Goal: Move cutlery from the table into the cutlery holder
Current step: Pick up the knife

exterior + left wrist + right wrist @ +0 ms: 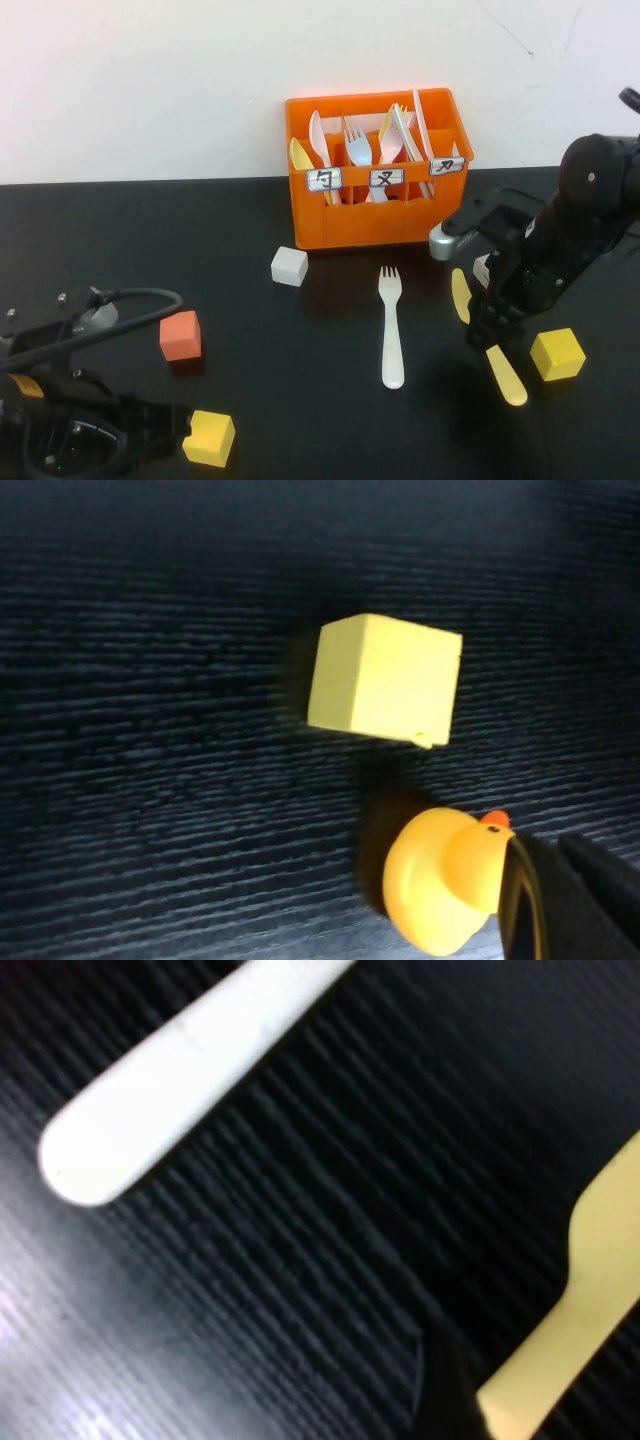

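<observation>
The white fork (392, 330) lies on the black table (300, 400) in front of the orange cutlery holder (375, 215), which has several pieces standing in it. The pale yellow knife (508, 378) lies to the fork's right. My right gripper (487, 330) is down over the knife's middle and hides that part. In the right wrist view the knife (590, 1270) runs up against the right gripper (470, 1400), with the fork handle (170, 1080) beside it. My left gripper (170, 425) is raised above the table at the front left, shut and empty.
A white block (289, 266), a red cube (181, 335) and two yellow cubes (210, 437) (557, 354) sit on the table. In the left wrist view a yellow rubber duck (440, 890) sits beside the left gripper (545, 855), near a yellow cube (385, 680).
</observation>
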Robot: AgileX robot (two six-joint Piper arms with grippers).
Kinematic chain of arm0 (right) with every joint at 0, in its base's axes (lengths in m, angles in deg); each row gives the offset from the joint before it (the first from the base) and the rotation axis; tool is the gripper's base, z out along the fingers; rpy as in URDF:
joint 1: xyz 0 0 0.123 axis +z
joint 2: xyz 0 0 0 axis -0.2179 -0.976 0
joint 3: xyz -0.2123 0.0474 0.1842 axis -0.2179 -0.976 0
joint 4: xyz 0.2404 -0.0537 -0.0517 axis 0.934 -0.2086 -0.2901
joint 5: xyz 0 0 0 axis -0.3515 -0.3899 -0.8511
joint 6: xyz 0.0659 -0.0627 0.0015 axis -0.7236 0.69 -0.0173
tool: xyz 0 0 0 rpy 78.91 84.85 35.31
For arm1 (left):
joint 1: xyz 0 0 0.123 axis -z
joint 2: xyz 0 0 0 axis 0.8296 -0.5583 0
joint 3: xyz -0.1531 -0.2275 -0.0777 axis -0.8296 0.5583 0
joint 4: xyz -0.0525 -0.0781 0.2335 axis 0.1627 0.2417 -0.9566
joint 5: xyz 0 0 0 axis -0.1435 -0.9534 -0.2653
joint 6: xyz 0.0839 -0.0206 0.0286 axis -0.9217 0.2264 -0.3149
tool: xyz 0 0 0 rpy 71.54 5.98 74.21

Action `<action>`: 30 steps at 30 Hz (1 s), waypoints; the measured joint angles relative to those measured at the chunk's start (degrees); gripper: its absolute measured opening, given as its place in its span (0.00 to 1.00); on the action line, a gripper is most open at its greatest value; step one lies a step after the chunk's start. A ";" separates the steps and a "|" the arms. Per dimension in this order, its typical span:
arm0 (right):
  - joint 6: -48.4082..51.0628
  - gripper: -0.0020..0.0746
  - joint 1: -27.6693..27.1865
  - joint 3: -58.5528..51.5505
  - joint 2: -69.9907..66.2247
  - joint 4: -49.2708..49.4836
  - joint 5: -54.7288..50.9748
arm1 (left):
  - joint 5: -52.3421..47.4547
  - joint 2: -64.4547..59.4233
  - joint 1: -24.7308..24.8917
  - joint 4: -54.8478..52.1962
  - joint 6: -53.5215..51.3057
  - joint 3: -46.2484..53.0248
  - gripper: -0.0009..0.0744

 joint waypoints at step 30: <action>-4.10 0.48 3.05 1.50 -2.95 -6.95 -0.65 | 3.42 -0.03 0.00 9.96 -9.49 -0.09 0.01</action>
